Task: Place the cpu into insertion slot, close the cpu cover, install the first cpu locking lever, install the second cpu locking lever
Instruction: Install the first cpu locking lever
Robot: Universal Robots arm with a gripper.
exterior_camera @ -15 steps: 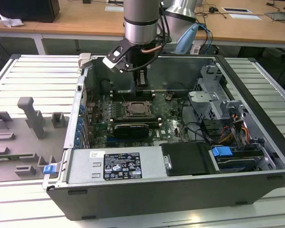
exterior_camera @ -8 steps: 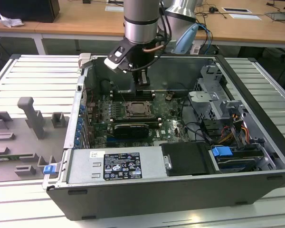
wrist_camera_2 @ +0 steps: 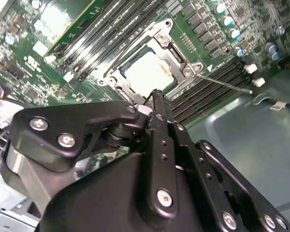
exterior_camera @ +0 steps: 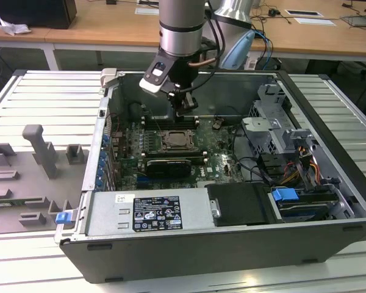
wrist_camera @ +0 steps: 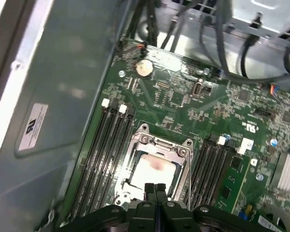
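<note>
One gripper (exterior_camera: pixel 182 105) is hanging over the green motherboard (exterior_camera: pixel 222 160) inside the open computer case. Its two black fingers (wrist_camera: pixel 149 192) are pressing flat against each other, with nothing between them. In the exterior view the gripper is standing at 12 o'clock of the insertion slot (exterior_camera: pixel 163 141), close above it. The power supply box (exterior_camera: pixel 152 210) is lying at 6 o'clock of the slot, well apart.

The cpu (wrist_camera: pixel 152 166) is sitting in the insertion slot. Its pale metal top is showing through the square window of the cpu cover (wrist_camera: pixel 164 142), which is lying down around it. In both wrist views the fingertips are pointing at the slot's near edge; contact cannot be confirmed. One thin wire locking lever (wrist_camera_2: pixel 224 83) is reaching out from a slot corner across the memory slots (wrist_camera_2: pixel 205 99); whether it is latched cannot be told.

Handling, as judged:
- **Cpu:** it is looking light, stiff and smooth-topped, so a loose pinch is likely risking a slip. Its hidden underside is probably fragile. Hold is best taken on two opposite edges.
- **Cpu cover:** it is looking like thin, stiff sheet metal. Pressure is best going on the frame, clear of the window.
- **Locking lever:** it is looking springy. It is best taken near its free end.
</note>
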